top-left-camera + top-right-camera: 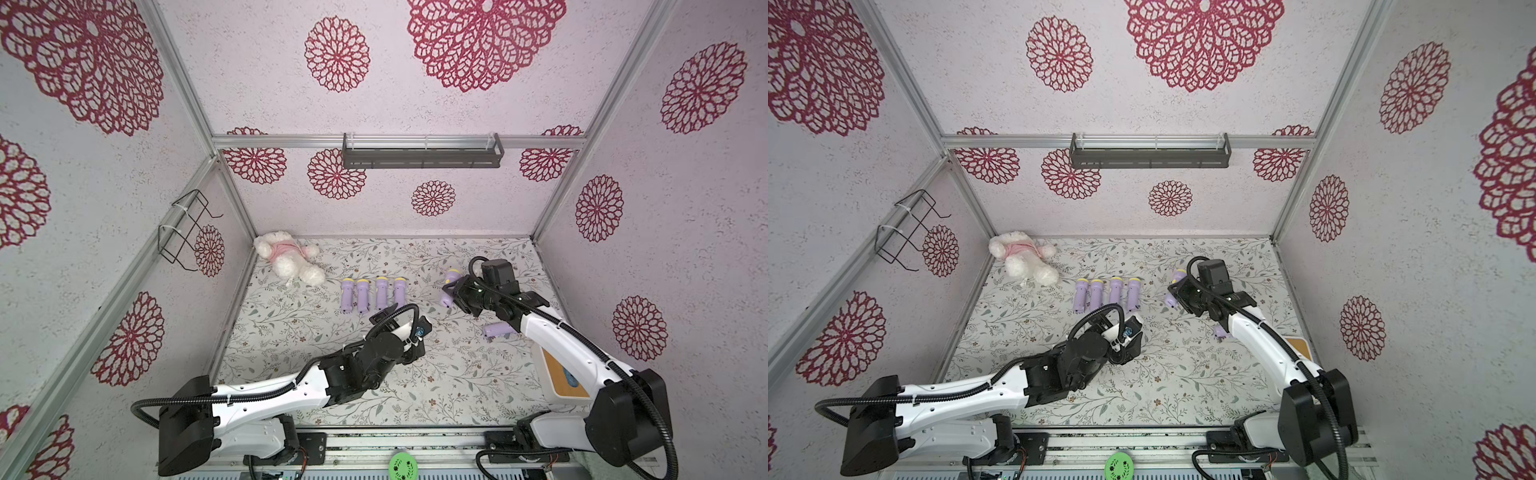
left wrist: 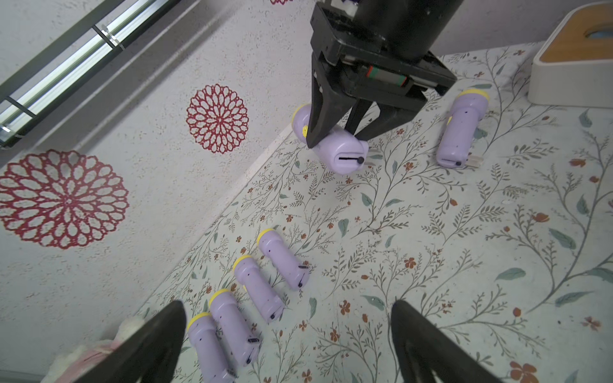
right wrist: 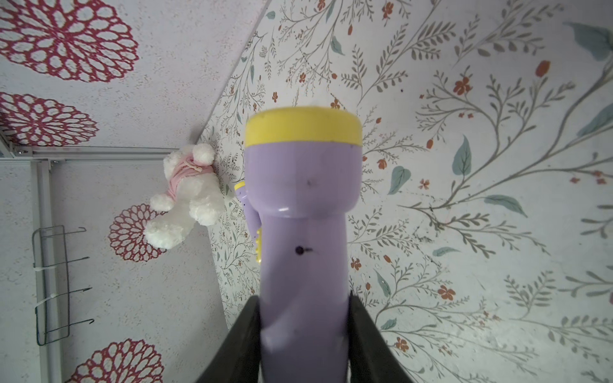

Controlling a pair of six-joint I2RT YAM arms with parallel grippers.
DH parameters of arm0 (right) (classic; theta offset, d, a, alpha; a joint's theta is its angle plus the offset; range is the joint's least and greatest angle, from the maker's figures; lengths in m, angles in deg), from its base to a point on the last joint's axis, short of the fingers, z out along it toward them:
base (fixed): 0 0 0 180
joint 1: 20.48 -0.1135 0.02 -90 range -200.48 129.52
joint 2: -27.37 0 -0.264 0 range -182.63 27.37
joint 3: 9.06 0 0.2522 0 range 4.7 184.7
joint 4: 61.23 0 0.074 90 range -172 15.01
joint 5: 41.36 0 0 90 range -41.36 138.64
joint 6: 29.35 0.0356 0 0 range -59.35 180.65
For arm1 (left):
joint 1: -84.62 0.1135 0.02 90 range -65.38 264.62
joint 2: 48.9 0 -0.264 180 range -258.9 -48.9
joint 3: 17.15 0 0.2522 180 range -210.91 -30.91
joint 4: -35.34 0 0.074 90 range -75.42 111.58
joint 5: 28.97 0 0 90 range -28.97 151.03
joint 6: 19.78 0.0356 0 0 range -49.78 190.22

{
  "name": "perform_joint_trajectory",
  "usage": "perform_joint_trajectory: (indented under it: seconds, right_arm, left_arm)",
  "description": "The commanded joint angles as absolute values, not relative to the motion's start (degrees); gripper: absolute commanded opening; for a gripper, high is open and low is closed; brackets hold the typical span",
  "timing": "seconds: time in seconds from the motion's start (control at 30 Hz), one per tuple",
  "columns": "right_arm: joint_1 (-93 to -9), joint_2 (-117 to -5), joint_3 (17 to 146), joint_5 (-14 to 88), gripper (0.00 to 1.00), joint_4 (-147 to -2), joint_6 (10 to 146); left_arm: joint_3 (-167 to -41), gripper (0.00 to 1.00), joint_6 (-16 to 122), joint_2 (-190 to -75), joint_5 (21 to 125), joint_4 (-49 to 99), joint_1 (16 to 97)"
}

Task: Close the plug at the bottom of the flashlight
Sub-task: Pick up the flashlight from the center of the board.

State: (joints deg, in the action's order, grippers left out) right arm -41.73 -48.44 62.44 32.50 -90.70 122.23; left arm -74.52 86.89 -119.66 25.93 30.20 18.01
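from where i stand, the right gripper [image 2: 335,139] has a purple flashlight [image 3: 303,199] with a yellow head clamped round its narrow handle. its jaws are drawn in close on both sides of the barrel. the flashlight hangs clear of the table [image 1: 291,332] over the far right part, roughly level, and its bottom end [image 2: 348,159] is turned toward the other arm.

the left gripper [image 2: 288,308] holds nothing. its jaws are spread as wide as they go, and it hovers above the middle of the table, well apart from the held flashlight and facing that bottom end.

on the bottom face i can make out a dark slot and a small black knob. i cannot tell from here whether the plug is fully folded in.

a row of four flashlights [image 1: 373,293] lies on the table toward the far middle. another flashlight [image 2: 459,132] lies near the right arm with its prongs sticking out of the base.

my reading is that this is the presenting step: one arm steadies the flashlight so the other can work on its base. the next move would call for the left gripper to come in toward the bottom end, line a finger up with the plug and press it flat. the right grip would have to stay firm enough that the barrel does not twist or slide under that push.
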Motion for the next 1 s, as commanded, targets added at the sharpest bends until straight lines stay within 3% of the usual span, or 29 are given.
perform_joint_trajectory:
  seconds: [0.0,0.23,0.53,0.97]
  right_arm:
    - [-41.55,-46.07,62.33,31.06,0.00,-90.03,124.99]
    - [-42.00,-45.01,61.52,29.03,0.00,-87.51,124.17]
    - [-42.32,-44.00,63.95,33.17,0.00,-94.17,119.64]
    - [-42.34,-42.61,61.13,30.11,0.00,-89.93,121.34]
  left_arm:
    - [-73.10,0.97,89.99,-121.06,30.27,40.78,17.74]
    - [-71.41,0.97,94.63,-127.88,31.17,54.36,17.47]
    - [-72.61,0.97,98.26,-134.13,32.73,58.84,18.07]
    - [-73.80,0.99,98.55,-137.48,35.17,61.74,18.57]
